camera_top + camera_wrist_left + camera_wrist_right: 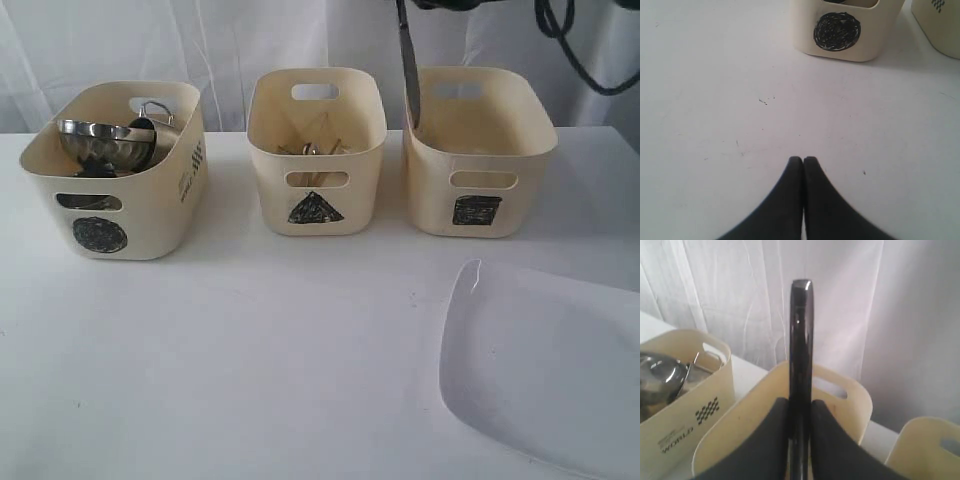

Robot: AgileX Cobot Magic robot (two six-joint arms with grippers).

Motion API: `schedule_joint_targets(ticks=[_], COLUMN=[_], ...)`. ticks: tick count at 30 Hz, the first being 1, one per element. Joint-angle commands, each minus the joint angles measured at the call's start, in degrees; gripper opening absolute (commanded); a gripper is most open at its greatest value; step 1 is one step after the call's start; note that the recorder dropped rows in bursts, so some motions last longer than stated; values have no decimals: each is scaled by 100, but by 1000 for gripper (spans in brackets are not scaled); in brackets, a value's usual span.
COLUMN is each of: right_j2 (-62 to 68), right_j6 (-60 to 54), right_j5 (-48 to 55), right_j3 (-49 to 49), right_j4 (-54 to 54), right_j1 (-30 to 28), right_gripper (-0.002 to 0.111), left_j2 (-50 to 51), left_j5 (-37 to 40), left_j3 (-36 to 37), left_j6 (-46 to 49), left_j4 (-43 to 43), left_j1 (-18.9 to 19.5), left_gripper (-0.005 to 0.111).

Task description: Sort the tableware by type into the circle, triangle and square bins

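right wrist view: r gripper [801, 402] clamped on knife [801, 340], held upright at left rim of square bin, prob so it drops in clean. l gripper [803, 160] pinched closed, empty, low centre of its frame. tray [540, 370] lower right in exterior view, not yet sorted.

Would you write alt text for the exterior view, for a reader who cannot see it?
A knife hangs upright at the left rim of the square bin; the triangle bin and circle bin stand beside it on a white table. The circle bin holds a steel bowl; a white tray lies front right.
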Motion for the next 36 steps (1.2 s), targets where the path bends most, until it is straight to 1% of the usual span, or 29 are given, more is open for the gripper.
schedule_joint_targets(ticks=[1, 5, 6, 9, 10, 12, 15, 17, 18, 21, 22, 23, 24, 26, 30, 33, 36], right_j2=[391, 967, 1108, 1611, 1989, 2386, 2662, 2791, 2825, 2837, 2837, 2837, 2837, 2824, 2653, 2413, 2102], right_j6=[-1955, -3396, -3598, -3612, -3627, -3627, -3627, -3938, -4118, -4118, -4118, -4118, -4089, -3730, -2739, -2020, -1199], right_j5=[-566, -541, -449, -114, 86, 105, 211, 442, 490, 490, 513, 563, 639, 726, 940, 1142, 1396], right_j3=[-142, -488, -574, -965, -1244, -1567, -1750, -1813, -1813, -1813, -1813, -1813, -1813, -1813, -1802, -1802, -1802], right_j4=[2341, 4284, 4284, 4284, 4284, 4284, 4284, 4284, 4284, 4284, 4284, 4284, 4284, 4284, 4161, 3319, 2165], right_j1=[-32, -32, -32, -32, -32, -32, -32, -32, -32, -32, -32, -32, -32, -32, -45, -87, -190], right_gripper=[0, 0, 0, 0, 0, 0, 0, 1, 5, 20, 30, 37, 45, 49, 49, 46, 41], left_j2=[-23, -23, -23, -23, -23, -23, -23, -23, -23, -23, -23, -23, -23, -23, -23, -23, -23], left_j5=[-4, -4, -4, -4, -4, -4, -4, -4, -4, -4, -4, -4, -4, -4, -4, -4, -4], left_j3=[11, 11, 11, 11, 11, 11, 11, 11, 11, 11, 11, 11, 11, 11, 11, 11, 11], left_j6=[-9, -9, -9, -9, -9, -9, -9, -9, -9, -9, -9, -9, -9, -9, -9, -9, -9], left_j4=[3, 3, 3, 3, 3, 3, 3, 3, 3, 3, 3, 3, 3, 3, 3, 3, 3], left_j1=[17, 17, 17, 17, 17, 17, 17, 17, 17, 17, 17, 17, 17, 17, 17, 17, 17], left_gripper=[0, 0, 0, 0, 0, 0, 0, 0, 0, 0, 0, 0, 0, 0, 0, 0, 0])
